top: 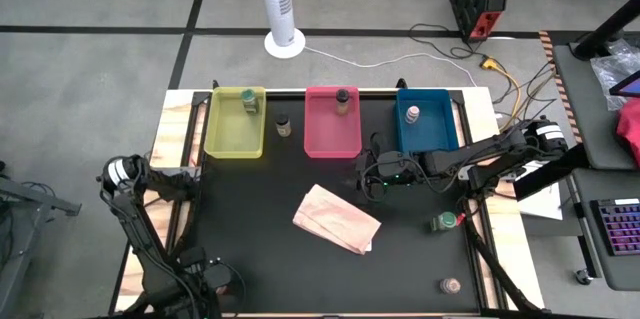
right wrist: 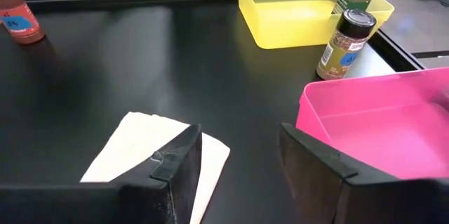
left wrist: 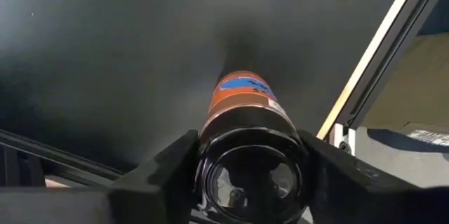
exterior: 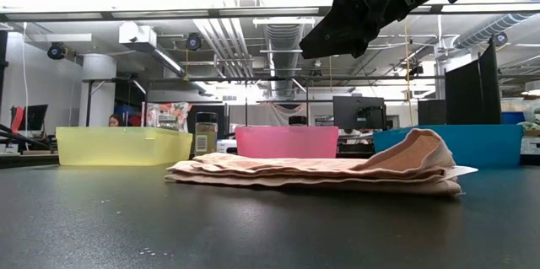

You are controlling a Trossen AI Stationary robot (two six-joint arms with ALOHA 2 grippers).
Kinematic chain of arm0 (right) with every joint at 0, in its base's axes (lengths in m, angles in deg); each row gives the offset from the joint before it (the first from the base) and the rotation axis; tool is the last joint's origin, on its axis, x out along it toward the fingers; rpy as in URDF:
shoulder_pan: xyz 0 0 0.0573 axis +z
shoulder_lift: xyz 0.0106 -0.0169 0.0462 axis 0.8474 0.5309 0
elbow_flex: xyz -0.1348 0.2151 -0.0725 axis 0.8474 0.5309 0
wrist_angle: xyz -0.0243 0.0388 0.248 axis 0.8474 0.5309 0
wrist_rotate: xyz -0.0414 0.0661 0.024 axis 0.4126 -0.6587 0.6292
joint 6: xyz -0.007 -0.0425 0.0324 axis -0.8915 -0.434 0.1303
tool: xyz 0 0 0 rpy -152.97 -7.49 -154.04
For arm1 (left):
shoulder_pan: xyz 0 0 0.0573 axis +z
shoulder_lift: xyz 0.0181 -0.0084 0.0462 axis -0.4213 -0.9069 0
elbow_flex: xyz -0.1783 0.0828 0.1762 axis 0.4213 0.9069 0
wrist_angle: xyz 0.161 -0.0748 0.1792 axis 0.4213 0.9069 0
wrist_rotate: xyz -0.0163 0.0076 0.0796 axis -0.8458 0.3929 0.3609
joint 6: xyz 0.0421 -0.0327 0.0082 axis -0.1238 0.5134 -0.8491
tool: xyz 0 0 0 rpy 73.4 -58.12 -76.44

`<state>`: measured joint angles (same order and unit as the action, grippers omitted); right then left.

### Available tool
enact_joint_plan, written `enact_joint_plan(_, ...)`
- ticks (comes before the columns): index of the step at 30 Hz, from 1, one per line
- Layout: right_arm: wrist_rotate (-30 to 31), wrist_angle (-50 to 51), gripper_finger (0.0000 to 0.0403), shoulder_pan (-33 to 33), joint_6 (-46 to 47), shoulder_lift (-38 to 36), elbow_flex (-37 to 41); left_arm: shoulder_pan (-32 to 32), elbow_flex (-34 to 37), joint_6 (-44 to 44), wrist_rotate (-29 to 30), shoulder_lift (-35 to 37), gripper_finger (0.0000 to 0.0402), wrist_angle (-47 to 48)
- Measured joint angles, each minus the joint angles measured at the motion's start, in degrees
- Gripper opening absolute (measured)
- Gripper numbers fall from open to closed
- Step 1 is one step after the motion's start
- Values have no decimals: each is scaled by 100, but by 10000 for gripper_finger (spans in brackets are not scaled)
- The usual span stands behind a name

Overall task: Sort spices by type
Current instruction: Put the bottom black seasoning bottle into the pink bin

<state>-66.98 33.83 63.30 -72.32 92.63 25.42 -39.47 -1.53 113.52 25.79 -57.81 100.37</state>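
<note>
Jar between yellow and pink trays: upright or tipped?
Upright. The jar stands on its base on the black table, dark cap on top, outside the yellow tray and the pink tray.

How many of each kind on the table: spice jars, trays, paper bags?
Spice jars: 7
Trays: 3, yellow, pink, blue
Paper bags: 0
Total: 10

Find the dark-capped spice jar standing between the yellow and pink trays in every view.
High view: jar between yellow tray and pink tray.
Low view: jar just right of the yellow tray.
Left wrist view: not in it.
Right wrist view: jar between the same two trays.
Shared landmark: the yellow tray.
</note>
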Motion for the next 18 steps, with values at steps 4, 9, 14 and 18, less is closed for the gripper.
enact_joint_plan(4, 0, 2, 169, 0, -28, 0, 1, 14, -4, -42, -24, 0, 185, 1)
enact_joint_plan(9, 0, 4, 160, 0, -37, 2, 2, 116, -4, -138, -71, 20, 185, 2)
enact_joint_plan(14, 0, 49, 151, -1, -39, 2, 2, 374, -13, -131, -85, 80, 185, 14)
enact_joint_plan(18, 0, 72, 146, 0, -52, 2, 2, 633, -128, -403, -45, 187, 185, 56)
